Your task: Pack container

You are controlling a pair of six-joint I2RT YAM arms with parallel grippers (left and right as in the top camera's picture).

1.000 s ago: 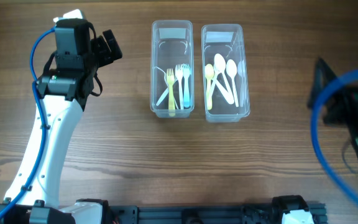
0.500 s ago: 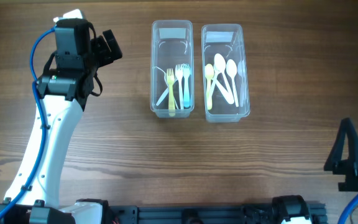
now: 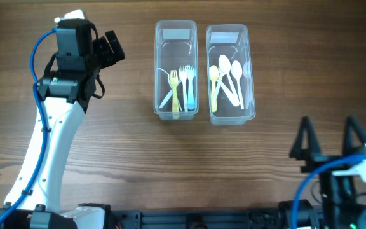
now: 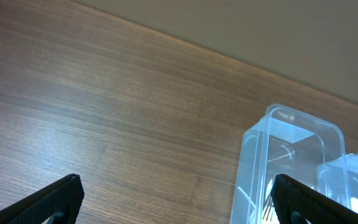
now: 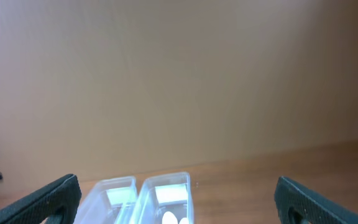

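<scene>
Left gripper [image 3: 110, 46] and right gripper [image 3: 330, 145]: fingers apart, empty.
Forks [image 3: 182, 86], between the two, look light, stiff, slippery; better pinch 1 at its handle.

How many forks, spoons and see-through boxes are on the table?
Forks: 4
Spoons: 3
Boxes: 2
Total: 9
The forks and spoons overlap, so those two counts are my best look.
</scene>
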